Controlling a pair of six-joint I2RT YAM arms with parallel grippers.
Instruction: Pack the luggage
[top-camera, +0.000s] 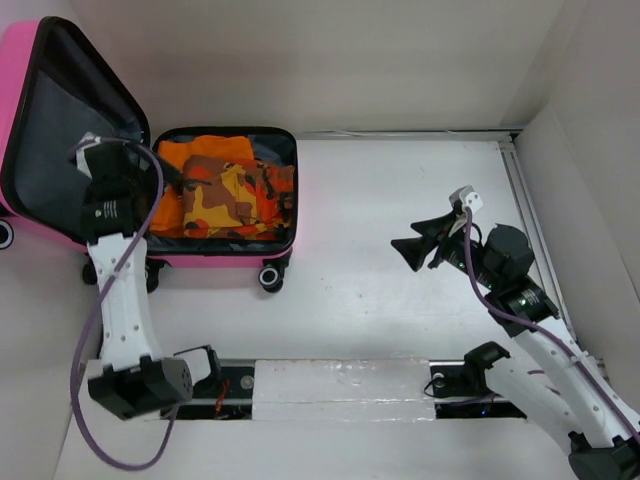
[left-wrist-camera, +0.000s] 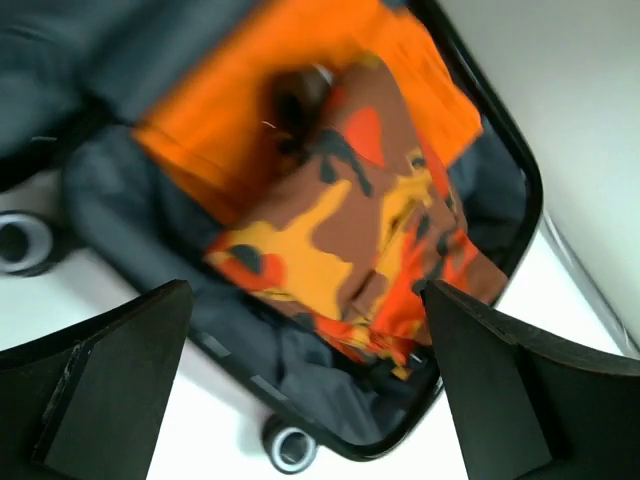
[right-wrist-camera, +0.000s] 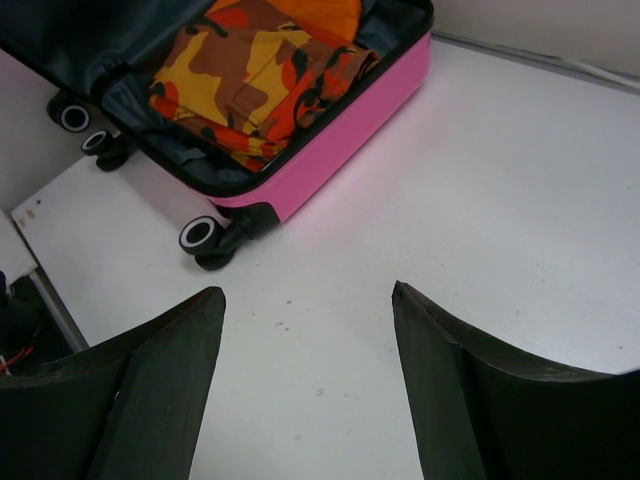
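Top external view had the luggage (top-camera: 212, 262) lying open at the far left of the table (top-camera: 400, 190), lid propped upright, with a camouflage garment (top-camera: 238, 195) stacked on an orange garment (top-camera: 205, 150) inside. Left gripper (left-wrist-camera: 305, 290) hovered over the clothes, jaws spread wide and empty, probably placed to tuck them in. Right gripper (right-wrist-camera: 307, 295) hung well apart over bare table, jaws parted, holding nothing, likely keeping clear.

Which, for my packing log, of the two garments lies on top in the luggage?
The camouflage one, patterned brown, yellow and orange-red. It lies over the plain orange garment, which shows at the far and left sides of the luggage.
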